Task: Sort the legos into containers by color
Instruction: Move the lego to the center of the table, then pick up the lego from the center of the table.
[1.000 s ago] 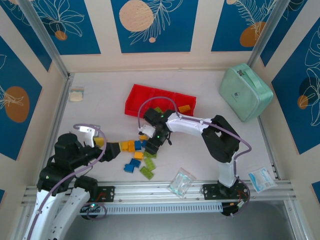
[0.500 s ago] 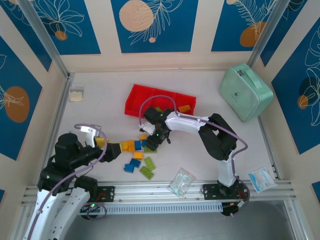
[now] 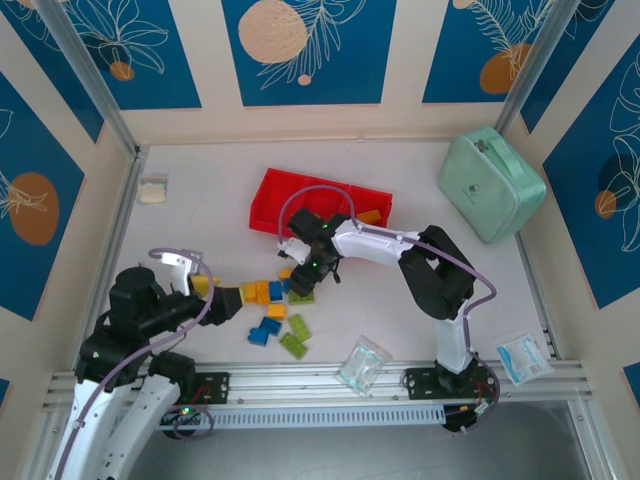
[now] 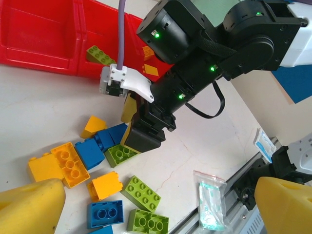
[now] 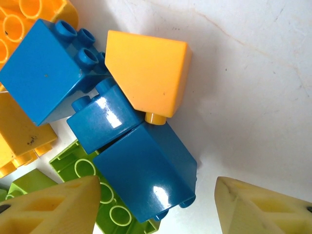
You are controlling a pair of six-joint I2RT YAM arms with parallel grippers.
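Your right gripper (image 5: pixel 161 207): jaws apart, holding nothing, poised low over the pile of legos (image 3: pixel 272 305) on the table (image 3: pixel 180 230), just in front of the red tray (image 3: pixel 272 192). Your left gripper (image 4: pixel 156 209): jaws wide apart, empty, at the pile's left side.

Risk, as judged: the blue brick (image 5: pixel 146 170) between your right fingers touches a second blue brick (image 5: pixel 100 122) and an orange brick (image 5: pixel 146 73), with a green brick (image 5: pixel 85 168) partly beneath it. Close as aimed and you may pinch two at once, or a fingertip may land on the green brick and tip the blue one out. A mixed grab would put a wrong colour in a compartment. The glossy faces could also slip.

Writing: none readable. The mint case (image 3: pixel 492 183) bears a small emblem, too small to make out. Print on the packet (image 3: pixel 522 355) is illegible.
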